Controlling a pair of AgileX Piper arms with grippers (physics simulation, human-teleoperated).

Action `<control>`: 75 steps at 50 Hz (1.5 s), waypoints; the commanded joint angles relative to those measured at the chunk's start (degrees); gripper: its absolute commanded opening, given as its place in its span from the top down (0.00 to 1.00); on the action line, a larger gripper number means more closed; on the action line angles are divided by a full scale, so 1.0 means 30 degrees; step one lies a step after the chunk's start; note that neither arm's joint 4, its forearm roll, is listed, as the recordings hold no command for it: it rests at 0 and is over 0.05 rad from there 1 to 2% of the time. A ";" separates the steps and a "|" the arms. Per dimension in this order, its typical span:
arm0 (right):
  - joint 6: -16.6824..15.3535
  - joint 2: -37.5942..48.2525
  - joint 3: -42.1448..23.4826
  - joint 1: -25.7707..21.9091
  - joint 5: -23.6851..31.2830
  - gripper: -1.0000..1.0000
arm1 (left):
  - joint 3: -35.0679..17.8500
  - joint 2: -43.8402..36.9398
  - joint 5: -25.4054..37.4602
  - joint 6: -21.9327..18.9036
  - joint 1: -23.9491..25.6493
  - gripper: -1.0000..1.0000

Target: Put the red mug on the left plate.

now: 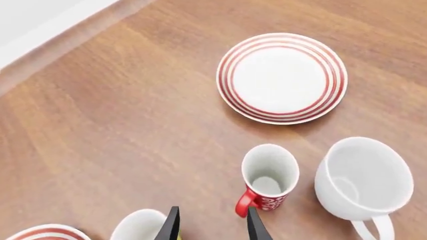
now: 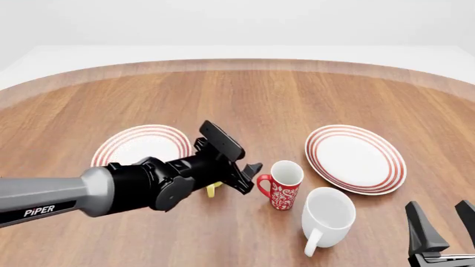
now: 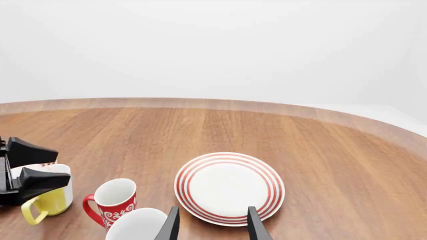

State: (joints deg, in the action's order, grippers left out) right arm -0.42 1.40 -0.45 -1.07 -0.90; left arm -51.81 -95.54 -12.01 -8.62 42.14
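Left pincer [image 2: 251, 177] agape beside red mug [image 2: 281, 189], nothing gripped.
Yellow mug [image 3: 48, 201] plain only from right wrist; right pincer [image 2: 445, 222] likewise parted.

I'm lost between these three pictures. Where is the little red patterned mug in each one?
Left wrist view: the red mug stands just beyond the left gripper, beside the white mug.
Front view: the red mug is mid-table, just right of the left gripper.
Right wrist view: the red mug is low on the left.
Shared landmark: the right plate.
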 commanded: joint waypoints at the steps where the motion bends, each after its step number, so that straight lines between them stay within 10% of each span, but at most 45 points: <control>1: 0.0001 -0.0002 0.0000 -0.0001 0.0001 0.00 | -0.0110 -0.0728 -0.0658 0.0362 0.0046 0.00; 75: 0.0000 0.0009 0.0000 -0.0004 -0.0005 0.00 | 0.0951 -0.3689 -0.4038 0.2012 0.0738 0.00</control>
State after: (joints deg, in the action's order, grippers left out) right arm -0.43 1.40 -0.45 -1.07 -0.90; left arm -49.20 -105.63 -23.02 -3.16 43.85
